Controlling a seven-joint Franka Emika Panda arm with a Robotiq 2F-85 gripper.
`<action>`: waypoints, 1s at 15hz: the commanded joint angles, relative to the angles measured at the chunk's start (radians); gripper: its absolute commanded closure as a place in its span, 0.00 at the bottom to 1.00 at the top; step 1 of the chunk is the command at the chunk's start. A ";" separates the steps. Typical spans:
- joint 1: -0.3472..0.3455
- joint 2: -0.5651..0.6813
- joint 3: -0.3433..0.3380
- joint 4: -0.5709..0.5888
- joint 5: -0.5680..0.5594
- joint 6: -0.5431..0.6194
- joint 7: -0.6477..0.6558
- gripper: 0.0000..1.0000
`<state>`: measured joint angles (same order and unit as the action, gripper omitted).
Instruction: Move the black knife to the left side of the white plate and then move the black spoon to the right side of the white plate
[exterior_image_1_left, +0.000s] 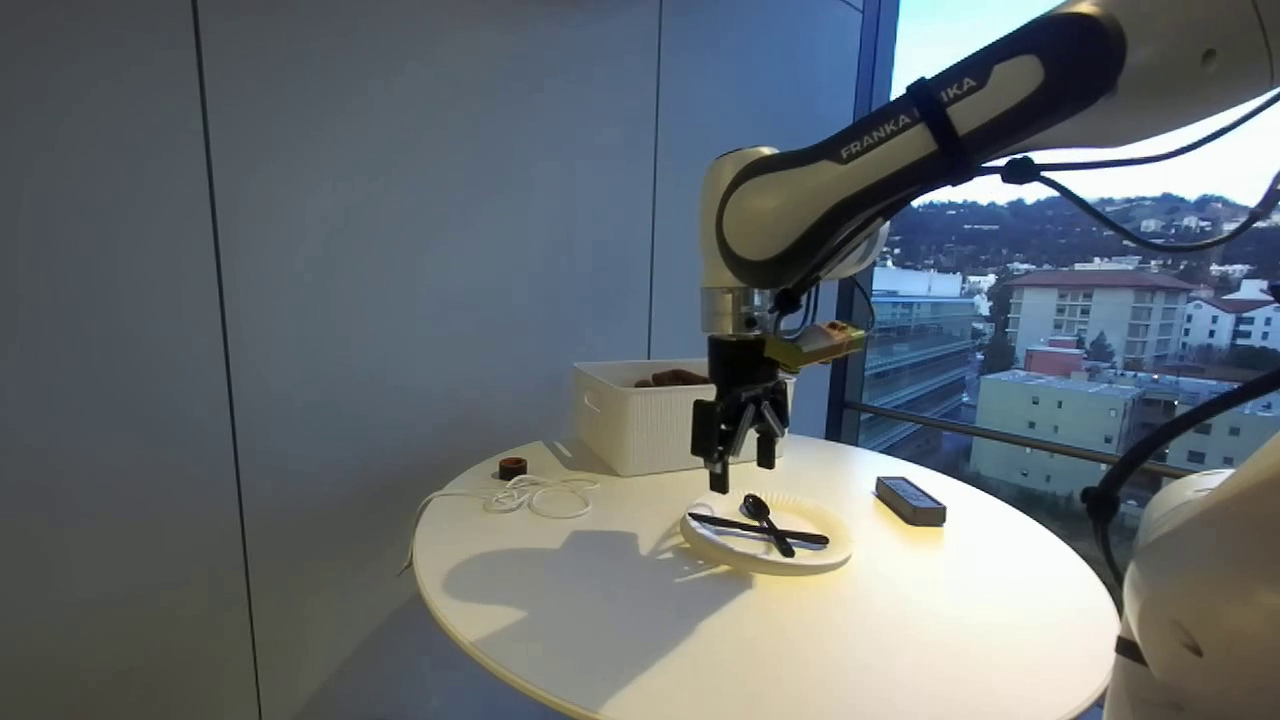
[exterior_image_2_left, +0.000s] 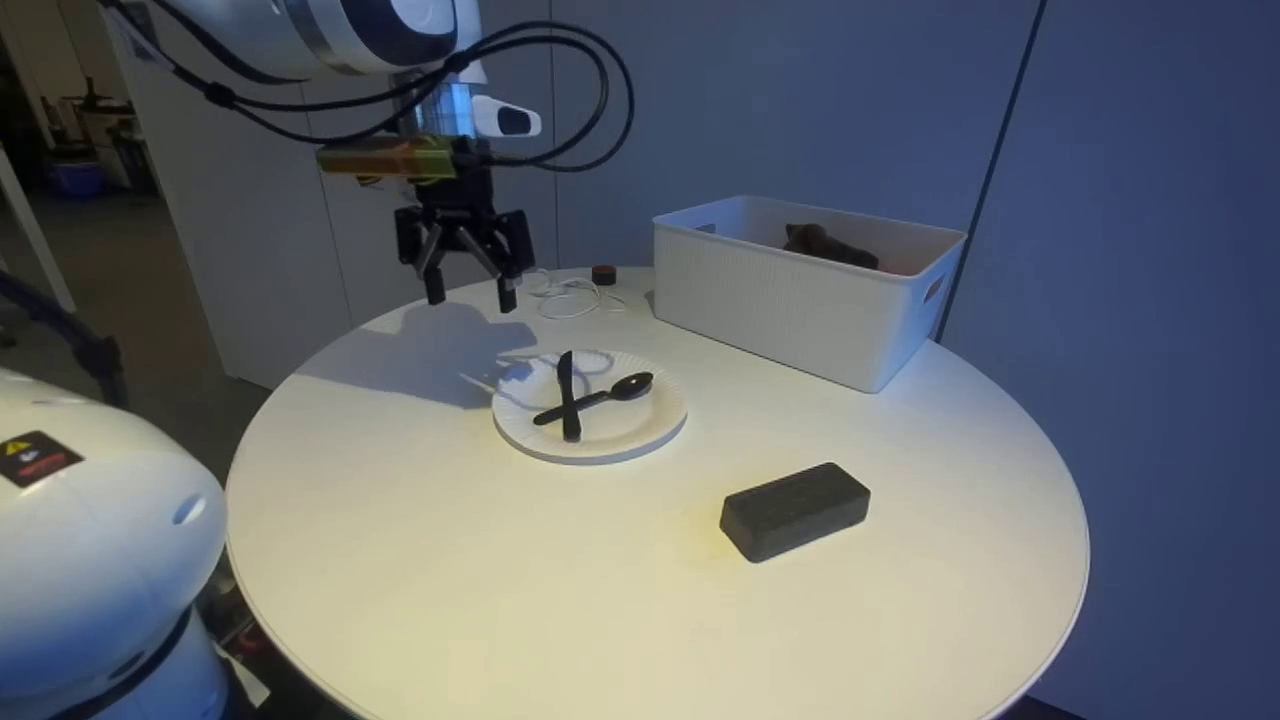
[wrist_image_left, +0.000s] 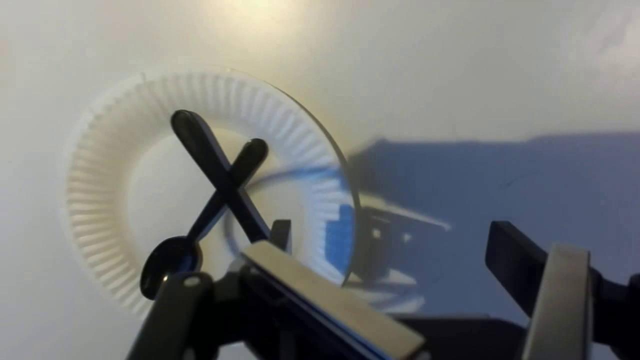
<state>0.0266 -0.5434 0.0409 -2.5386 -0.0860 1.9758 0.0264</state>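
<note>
The white plate lies on the round table in both exterior views. The black knife and the black spoon lie crossed in an X on the plate, with the knife on top of the spoon. In the wrist view the knife runs diagonally, its lower end hidden behind a gripper finger. The spoon's bowl is at the plate's lower left there. My gripper is open and empty, raised above the table near the plate's edge, also in an exterior view and the wrist view.
A white rectangular box with brown things inside stands at the table's wall side. A chunky black block lies on the table apart from the plate. A white cable and a small dark roll lie near the table's edge.
</note>
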 joint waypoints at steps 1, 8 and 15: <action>0.006 0.006 -0.075 0.014 -0.043 -0.039 -0.224 0.00; 0.007 0.125 -0.156 0.025 -0.074 0.020 -0.520 0.00; -0.004 0.280 -0.164 0.013 -0.068 0.282 -0.577 0.00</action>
<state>0.0254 -0.3239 -0.1176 -2.5381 -0.1420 2.1633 -0.5248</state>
